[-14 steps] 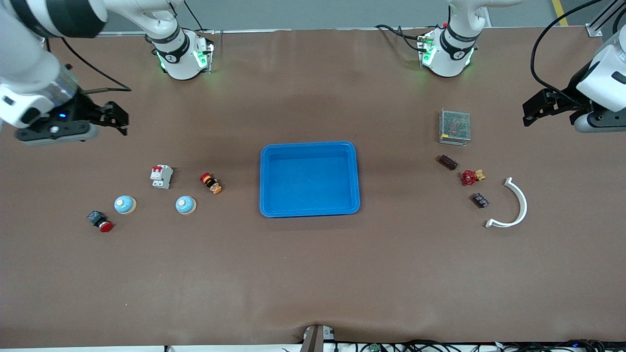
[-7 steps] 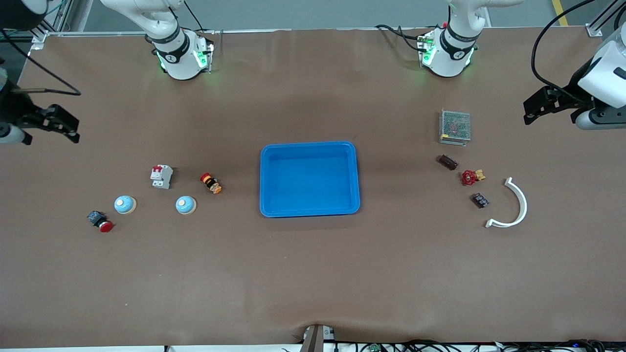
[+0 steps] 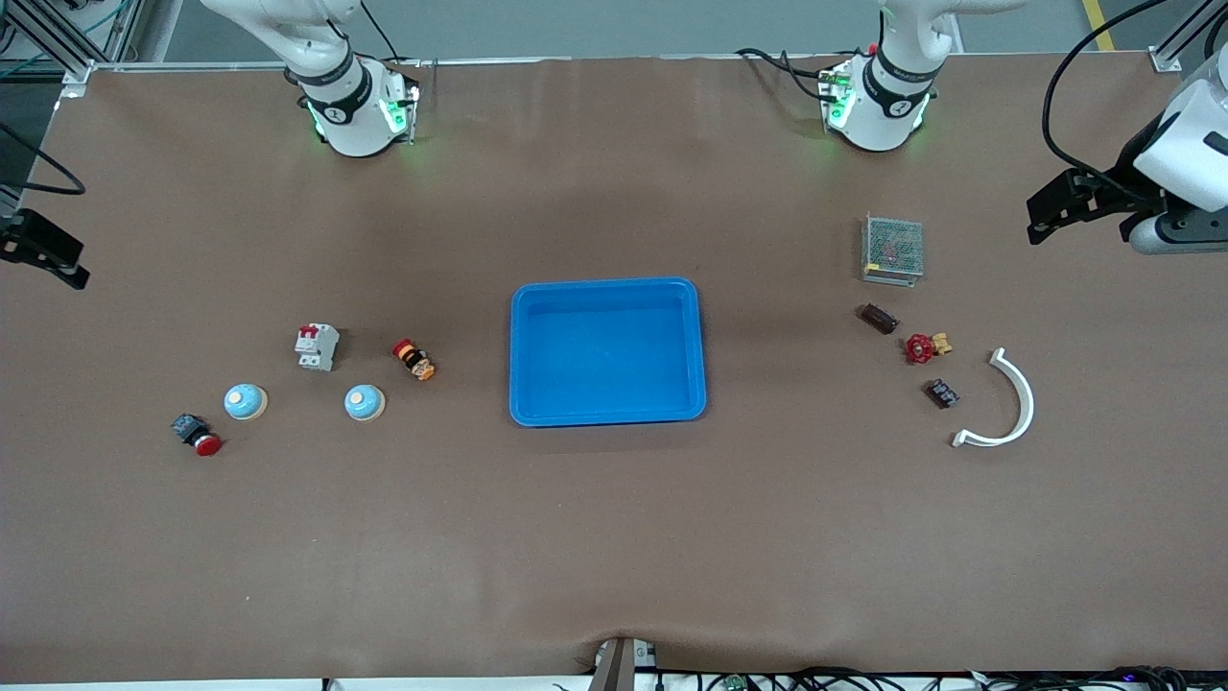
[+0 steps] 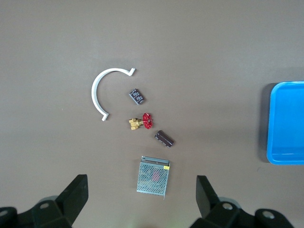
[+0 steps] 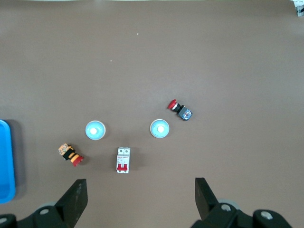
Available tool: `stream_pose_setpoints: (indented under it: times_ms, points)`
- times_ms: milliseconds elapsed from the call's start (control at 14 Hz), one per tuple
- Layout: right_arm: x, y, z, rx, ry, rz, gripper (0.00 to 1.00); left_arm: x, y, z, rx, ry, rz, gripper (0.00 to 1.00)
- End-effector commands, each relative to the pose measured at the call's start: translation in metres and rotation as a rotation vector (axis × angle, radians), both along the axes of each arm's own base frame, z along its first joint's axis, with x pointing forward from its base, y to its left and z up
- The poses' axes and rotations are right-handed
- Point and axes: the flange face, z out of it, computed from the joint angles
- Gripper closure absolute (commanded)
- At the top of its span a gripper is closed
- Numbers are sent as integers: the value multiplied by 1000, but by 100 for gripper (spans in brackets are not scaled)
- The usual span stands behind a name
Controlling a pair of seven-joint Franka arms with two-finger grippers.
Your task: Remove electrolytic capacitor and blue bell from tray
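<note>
The left gripper (image 4: 140,199) hangs with jaws apart, well above the capacitor (image 3: 878,318). The right gripper (image 5: 140,202), also apart, hangs high over two bells (image 3: 245,401) on the counter (image 3: 614,537).

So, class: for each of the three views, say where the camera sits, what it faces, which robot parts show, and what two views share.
Front: high across the table, facing both bases; blue tray central, left end effector at the edge.
Left wrist: above the left arm's end, looking down past open fingers at the mesh box.
Right wrist: looking down past open fingers at two bells.
Shared: tray edge appears in all.
</note>
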Motion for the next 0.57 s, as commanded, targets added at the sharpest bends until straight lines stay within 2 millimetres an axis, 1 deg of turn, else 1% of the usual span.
stream_pose_setpoints:
  times_ms: [0,286,500]
  points:
    - [-1,-3,12,27,-15,-24,0,-6,0,5,-11,6,-6,0]
    - [-1,8,30,24,-53,-3,0,-8,5,8,-10,10,-10,0]
    - [-2,8,32,24,-50,0,0,-7,13,10,-8,9,1,0]
